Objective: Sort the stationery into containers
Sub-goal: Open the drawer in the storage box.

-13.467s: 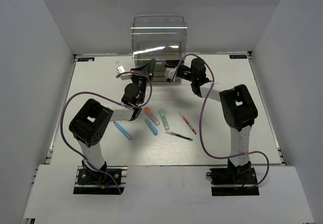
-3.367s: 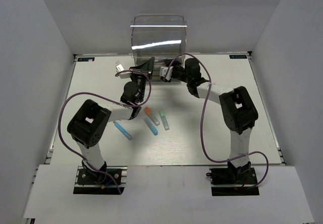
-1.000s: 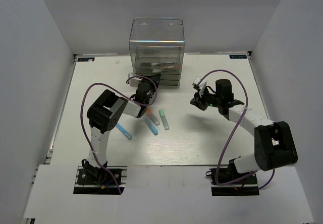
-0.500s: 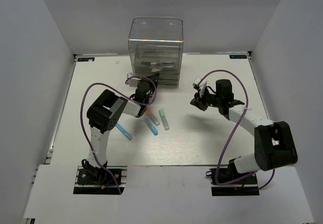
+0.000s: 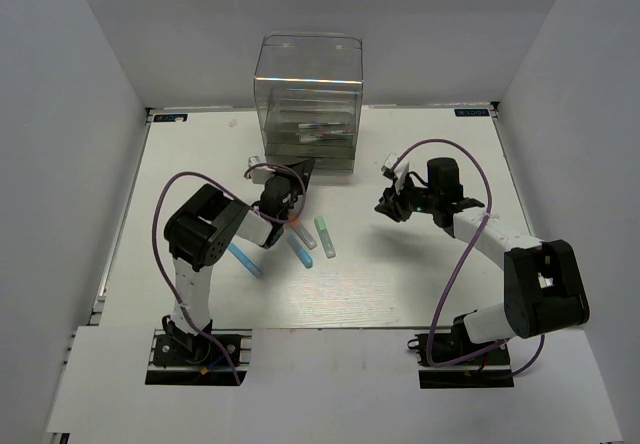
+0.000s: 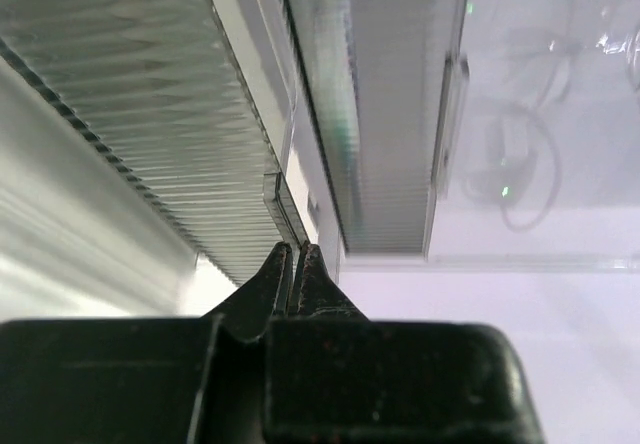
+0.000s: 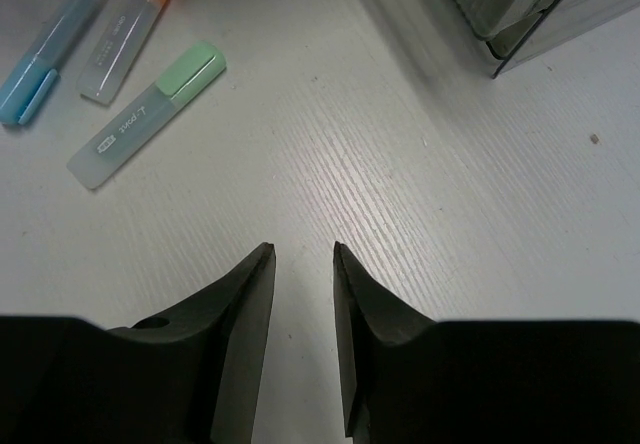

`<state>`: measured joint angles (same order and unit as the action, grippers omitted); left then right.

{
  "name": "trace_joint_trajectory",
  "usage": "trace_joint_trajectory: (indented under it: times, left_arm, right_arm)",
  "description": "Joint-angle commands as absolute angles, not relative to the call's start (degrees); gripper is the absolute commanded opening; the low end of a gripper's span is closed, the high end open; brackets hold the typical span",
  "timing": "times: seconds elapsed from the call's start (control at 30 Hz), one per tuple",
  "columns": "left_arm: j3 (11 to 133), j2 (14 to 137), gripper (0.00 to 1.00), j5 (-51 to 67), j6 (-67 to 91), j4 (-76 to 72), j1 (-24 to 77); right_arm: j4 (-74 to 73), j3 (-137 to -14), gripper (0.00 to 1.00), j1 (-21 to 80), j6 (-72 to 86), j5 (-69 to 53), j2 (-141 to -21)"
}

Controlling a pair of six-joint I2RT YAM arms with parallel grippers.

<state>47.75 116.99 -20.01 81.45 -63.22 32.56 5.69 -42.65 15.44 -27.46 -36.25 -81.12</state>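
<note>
Markers (image 5: 301,230), 4, loose on the table (image 5: 200,164), pens (image 5: 320,129) filed in the cabinet (image 5: 308,74) behind; my left gripper (image 6: 296,264) pinched shut, empty, at its lower front, probably to press it shut; my right gripper (image 7: 303,254), jaws slightly apart, empty, faces the mint marker (image 7: 147,114), likely next.

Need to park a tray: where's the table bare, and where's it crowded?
Bare: the near strip of table between the arm bases, and the far-left corner beside the cabinet. Crowded: the middle, where the orange marker, mint marker and blue markers lie by the left arm.
</note>
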Motion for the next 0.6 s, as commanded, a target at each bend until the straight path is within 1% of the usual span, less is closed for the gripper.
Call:
trace_joint_trajectory:
  times: [0.0, 0.1, 0.23, 0.27, 0.3, 0.33, 0.37, 0.43, 0.57]
  left_arm:
    - [43.78, 110.94, 0.00, -16.18, 77.78, -56.61, 33.84]
    - [41.93, 108.64, 0.00, -15.64, 77.26, -52.67, 34.36]
    - [41.40, 108.11, 0.01, -14.42, 77.26, -51.50, 34.37]
    - [41.40, 108.11, 0.07, -14.41, 77.26, -51.50, 34.37]
    - [41.40, 108.11, 0.16, -13.80, 77.26, -50.81, 34.37]
    - [42.09, 108.11, 0.29, -13.80, 77.26, -50.80, 34.37]
    - [42.62, 107.41, 0.36, -13.80, 76.73, -50.02, 34.37]
    - [43.15, 106.71, 0.53, -13.27, 76.03, -48.17, 33.84]
    - [43.15, 103.46, 0.67, -12.75, 74.71, -45.53, 33.84]
  right_arm:
    - [4.83, -45.17, 0.36, 15.38, -27.60, -37.88, -81.65]
    - [4.48, -45.35, 0.39, 15.38, -27.69, -37.88, -82.00]
    - [2.74, -46.75, 0.47, 15.56, -28.12, -38.41, -82.70]
    - [2.38, -46.84, 0.48, 15.56, -28.30, -38.41, -82.79]
    - [1.59, -47.19, 0.48, 15.73, -28.74, -38.67, -82.97]
    - [1.06, -48.24, 0.50, 15.65, -28.74, -38.76, -83.14]
    - [-1.56, -48.69, 0.52, 15.73, -29.09, -39.11, -83.75]
    - [-3.16, -50.70, 0.52, 15.91, -29.36, -39.29, -84.55]
    - [-7.19, -53.43, 0.52, 16.26, -29.36, -39.46, -86.30]
